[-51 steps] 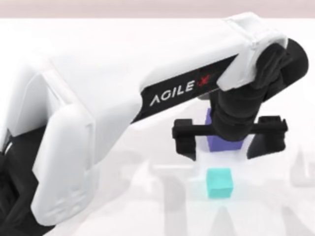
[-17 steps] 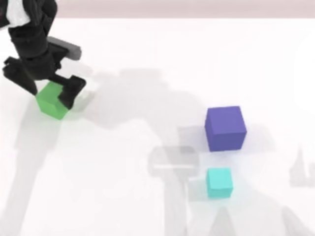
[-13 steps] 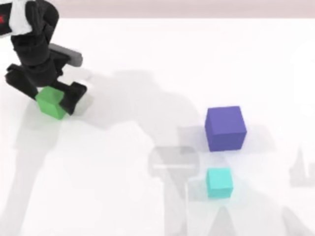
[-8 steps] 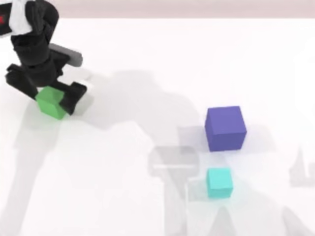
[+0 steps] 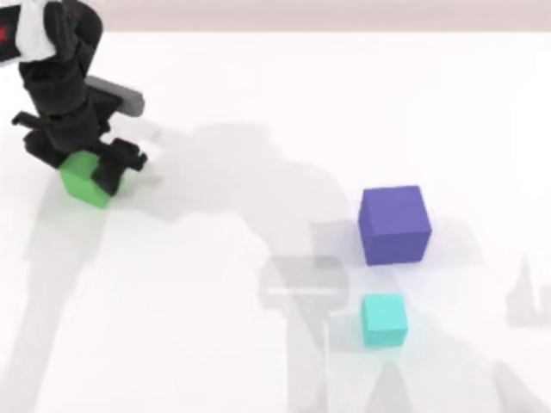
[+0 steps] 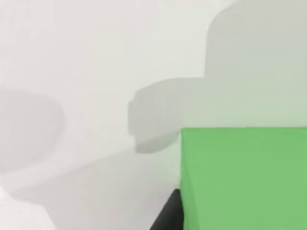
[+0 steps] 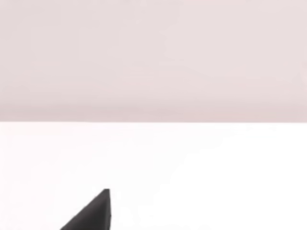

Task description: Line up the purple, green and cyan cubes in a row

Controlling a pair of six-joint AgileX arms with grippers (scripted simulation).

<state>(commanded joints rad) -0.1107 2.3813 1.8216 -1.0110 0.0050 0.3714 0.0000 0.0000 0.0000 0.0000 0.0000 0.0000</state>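
Observation:
The green cube (image 5: 79,181) sits at the table's far left, and my left gripper (image 5: 82,165) is down over it, shut on it with a black finger against each side. The left wrist view shows the green cube (image 6: 244,177) at lower right, with one fingertip (image 6: 170,216) pressed to its edge. The purple cube (image 5: 394,224) rests right of centre, with the smaller cyan cube (image 5: 383,318) just in front of it. My right arm is outside the top view. Its wrist view shows a single fingertip (image 7: 93,213) over bare table, holding nothing.
White table surface (image 5: 224,284) lies between the green cube and the other two cubes, crossed only by arm shadows. The table's back edge (image 5: 275,32) runs along the top of the top view.
The left arm left the purple cube and went to the far left, over the green cube. In the last half second its fingers closed in onto the cube, nudging it slightly.

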